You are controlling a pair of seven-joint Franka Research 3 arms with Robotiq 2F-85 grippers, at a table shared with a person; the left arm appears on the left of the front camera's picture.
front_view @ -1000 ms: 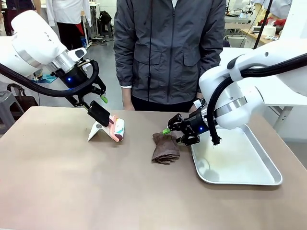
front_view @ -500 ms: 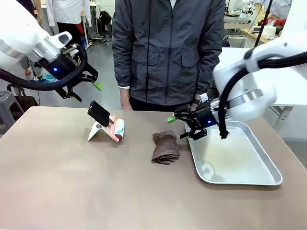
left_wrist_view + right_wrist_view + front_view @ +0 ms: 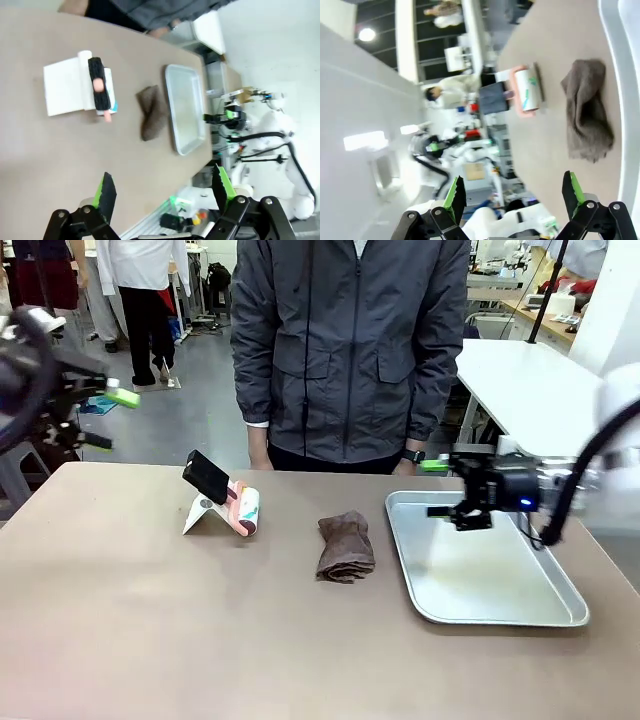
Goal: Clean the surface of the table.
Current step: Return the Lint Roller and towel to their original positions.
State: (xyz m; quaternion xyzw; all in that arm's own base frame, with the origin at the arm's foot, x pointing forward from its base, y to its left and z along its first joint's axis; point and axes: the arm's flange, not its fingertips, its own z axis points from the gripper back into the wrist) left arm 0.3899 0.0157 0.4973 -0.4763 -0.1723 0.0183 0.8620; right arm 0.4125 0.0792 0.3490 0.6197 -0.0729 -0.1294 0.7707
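The right gripper (image 3: 447,488) hangs over the far left corner of the silver tray (image 3: 560,615), jaws spread wide and holding nothing. The left gripper (image 3: 108,418) sits beyond the table's far left edge, raised, blurred, fingers likewise apart and empty.

The brown cloth (image 3: 345,546) lies crumpled on the table (image 3: 200,640) just left of the tray, its long axis running near to far. It lies down and to the left of the right gripper, which is judged the nearer tool; the left gripper is well apart from it, with the lint roller (image 3: 244,511) and its white stand (image 3: 200,515) between them.

The table top is a matte brownish surface, bare across its near half; no visible dirt can be made out. The tray is empty.

A person in a grey jacket (image 3: 350,340) stands at the far edge, hands down. Behind are white tables and other people.
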